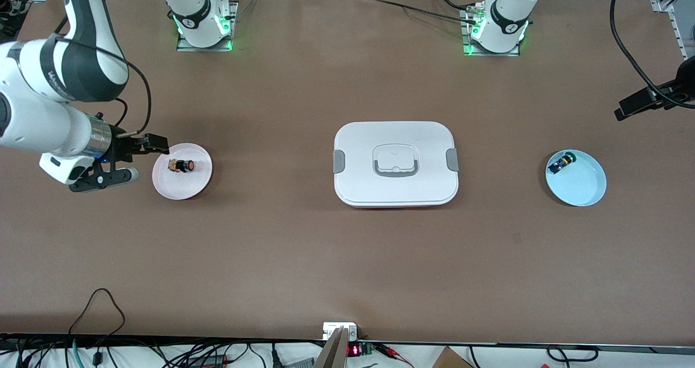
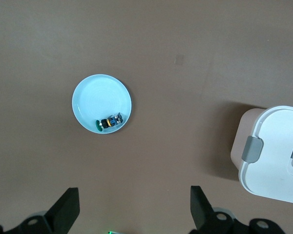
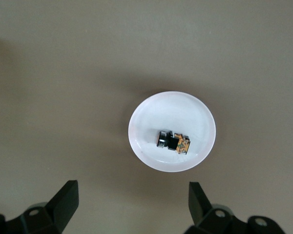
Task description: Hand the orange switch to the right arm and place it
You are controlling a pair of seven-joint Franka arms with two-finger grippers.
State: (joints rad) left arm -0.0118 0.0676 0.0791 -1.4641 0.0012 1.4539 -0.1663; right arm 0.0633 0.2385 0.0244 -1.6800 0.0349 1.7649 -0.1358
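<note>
Tiny black push-button switch with round orange face and brass terminals (image 1: 182,165) lies on its side on small round pale pink plate (image 1: 164,184), toward the right arm's end of the brown worktop (image 1: 326,259). Looks like placement is done; nothing grasps it.

Right gripper (image 1: 120,159), black, on the white right arm (image 1: 49,124), sits just beside the pink plate, jaws spread and empty. Judging by that, it has let go and is clear of the switch.

Left gripper (image 2: 135,209): fingers spread wide, empty, high over the worktop near the round light blue plate (image 1: 583,186); the arm waits.

That plate carries a small blue-and-black part with green cap (image 1: 560,163), not the task item. White lidded rectangular box with grey latches (image 1: 396,164) sits mid-worktop between the plates.
</note>
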